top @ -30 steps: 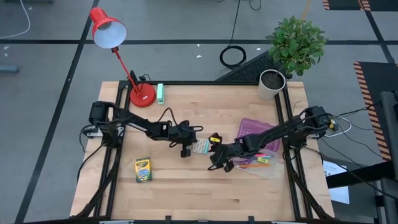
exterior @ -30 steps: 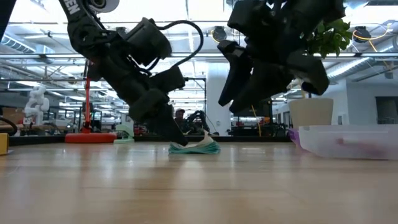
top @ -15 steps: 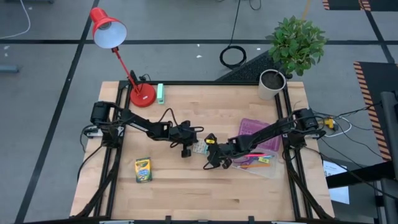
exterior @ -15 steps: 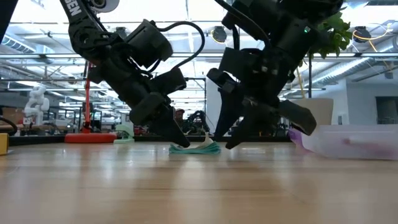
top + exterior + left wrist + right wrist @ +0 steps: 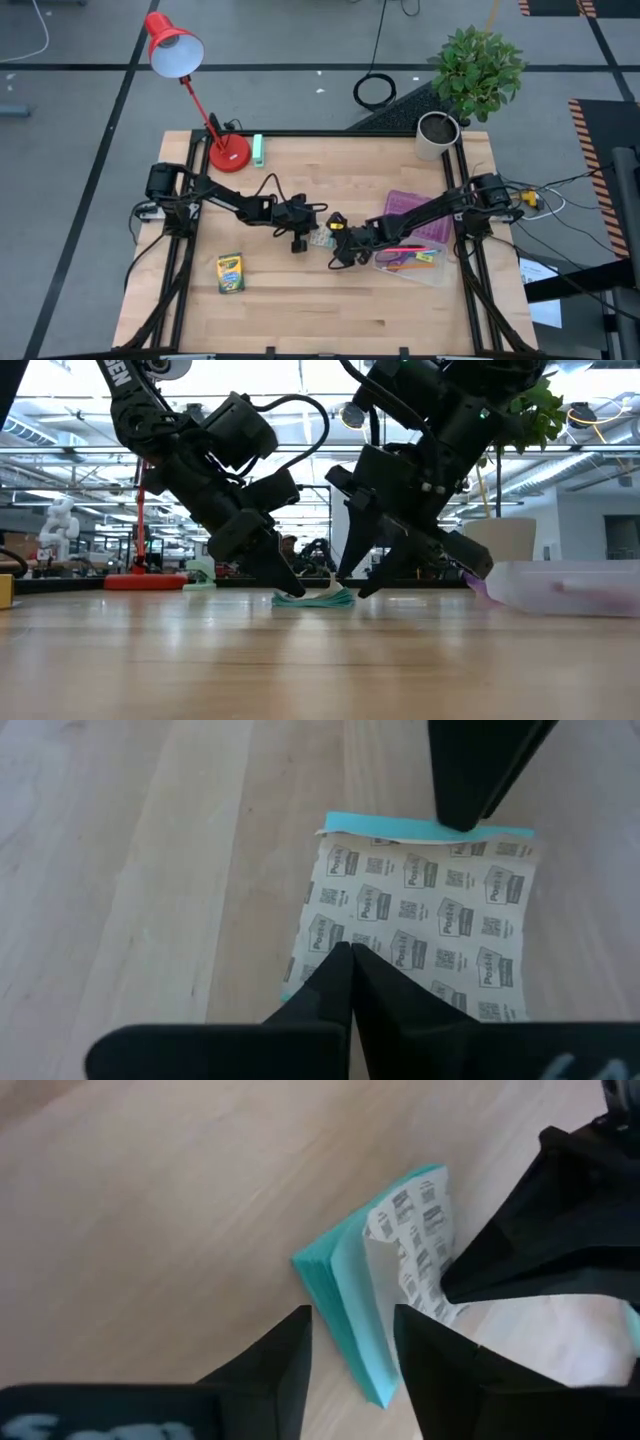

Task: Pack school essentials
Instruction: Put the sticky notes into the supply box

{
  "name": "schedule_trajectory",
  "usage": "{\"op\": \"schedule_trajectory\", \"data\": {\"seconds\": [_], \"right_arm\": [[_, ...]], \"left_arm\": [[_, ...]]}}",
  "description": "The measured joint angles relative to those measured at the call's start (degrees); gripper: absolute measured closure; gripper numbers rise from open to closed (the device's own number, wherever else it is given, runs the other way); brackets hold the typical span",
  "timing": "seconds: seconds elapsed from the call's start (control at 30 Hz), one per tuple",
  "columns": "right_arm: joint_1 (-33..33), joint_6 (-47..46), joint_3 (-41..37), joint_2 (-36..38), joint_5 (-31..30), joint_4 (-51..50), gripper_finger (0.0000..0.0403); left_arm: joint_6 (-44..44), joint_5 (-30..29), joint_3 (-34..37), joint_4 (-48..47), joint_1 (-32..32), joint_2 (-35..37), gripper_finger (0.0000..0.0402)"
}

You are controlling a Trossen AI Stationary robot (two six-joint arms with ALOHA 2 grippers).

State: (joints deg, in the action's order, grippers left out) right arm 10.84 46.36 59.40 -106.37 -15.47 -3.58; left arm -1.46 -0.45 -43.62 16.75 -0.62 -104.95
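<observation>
Blond wood-grain tabletop (image 5: 300, 310) | pale patterned square pack (image 5: 420, 935), printed film over teal paper block, flat mid-table | my left gripper (image 5: 345, 970) pinched closed, tip pressing its wrapper | my right gripper (image 5: 350, 1342) parted, straddling its teal edge

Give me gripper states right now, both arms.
Left gripper: shut, tips pressed on the sticky-note pad.
Right gripper: open, jaws apart at the pad's teal edge, holding nothing.

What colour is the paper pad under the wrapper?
Teal, a square sticky-note pad under its pale printed wrapper; right wrist view shows it best.
</observation>
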Motion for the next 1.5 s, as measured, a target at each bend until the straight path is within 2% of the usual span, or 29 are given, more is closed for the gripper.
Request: {"op": "schedule_trajectory", "data": {"seconds": [0.33, 0.67, 0.87, 1.23, 1.5], "right_arm": [[-0.38, 4.0, 0.11, -2.74, -2.13, 4.71, 0.0195], [-0.32, 5.34, 0.0, -2.86, -2.66, 5.82, 0.0202], [-0.32, 5.49, -0.04, -2.78, -2.39, 5.8, 0.0222], [-0.27, 8.53, -0.07, -2.82, 0.35, 5.5, 0.0305], [-0.16, 8.56, -0.07, -2.82, 0.82, 5.52, 0.0345]], "left_arm": [[-1.25, 0.97, 0.02, -0.17, -0.04, -0.02, 0.0392], [-2.12, 1.11, 0.04, -0.2, -0.04, -0.04, 0.0392], [-2.17, 1.22, 0.04, -0.17, -0.03, -0.04, 0.0391], [-2.47, 0.87, 0.09, 0.51, 0.0, -0.09, 0.0392], [-2.47, 0.61, 0.09, 0.61, -0.01, -0.09, 0.0387]]}}
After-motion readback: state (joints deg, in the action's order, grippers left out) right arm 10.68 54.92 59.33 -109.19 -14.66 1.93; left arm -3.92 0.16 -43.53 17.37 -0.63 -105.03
